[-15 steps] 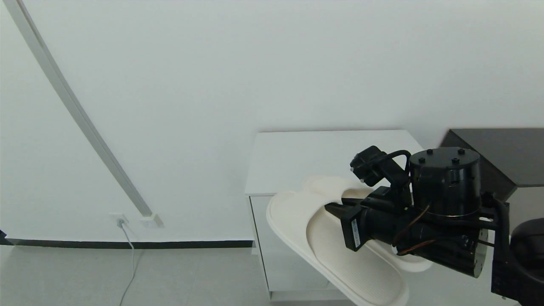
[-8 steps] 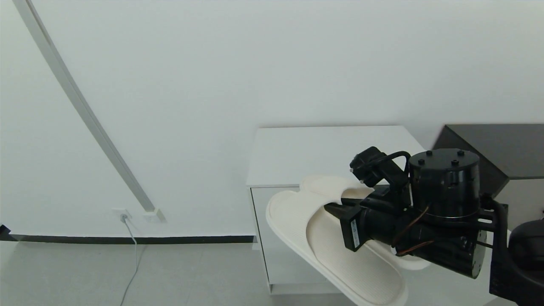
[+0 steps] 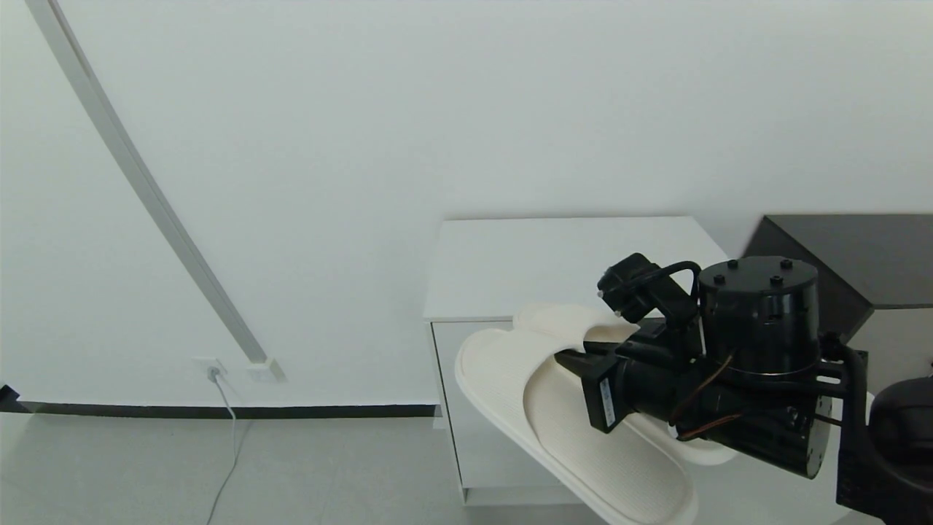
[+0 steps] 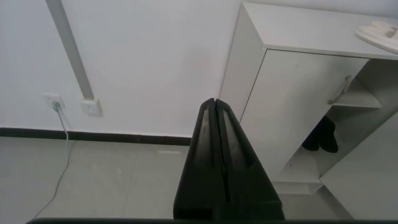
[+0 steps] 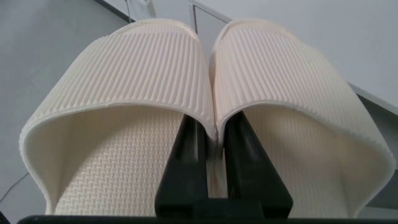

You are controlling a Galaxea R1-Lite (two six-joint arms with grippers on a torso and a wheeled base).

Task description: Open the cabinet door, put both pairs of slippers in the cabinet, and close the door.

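**Thin pinch on slippers: slip-out or snag at cabinet the weak spots**

Held in air just in front of white cabinet (image 3: 554,262): pair of cream ribbed foam slippers (image 3: 503,372), side by side, toes toward cabinet, heels sloping lower. Clamped by right gripper (image 5: 216,134), jaws squeezed on just the two touching inner strap edges, w/ nothing under the soles. Left gripper (image 4: 216,106) short of cabinet and apart from it, jaws pressed together, empty.

Per left wrist view: cabinet door (image 4: 305,106) w/ curved handle (image 4: 339,90) shut, door to its right open, shelves (image 4: 364,102) exposed, dark shoes (image 4: 321,138) on a lower shelf.

Risks, as judged:
- Slip-out: soft foam + narrow grip, so prob. one slipper sliding or peeling free on a fast swing or hard stop.
- Snag: long tilted soles, wider than the grip. Could clip door edge or shelf lip on entry & get levered out of jaws.
- Blocked spot: lower shelf partly taken by dark shoes. Risk of shoving or piling up if aimed there.
- Open door: could swing partway shut if knocked by arm or heels mid-insert.

Best approached slow, level, toes first, to a free shelf.
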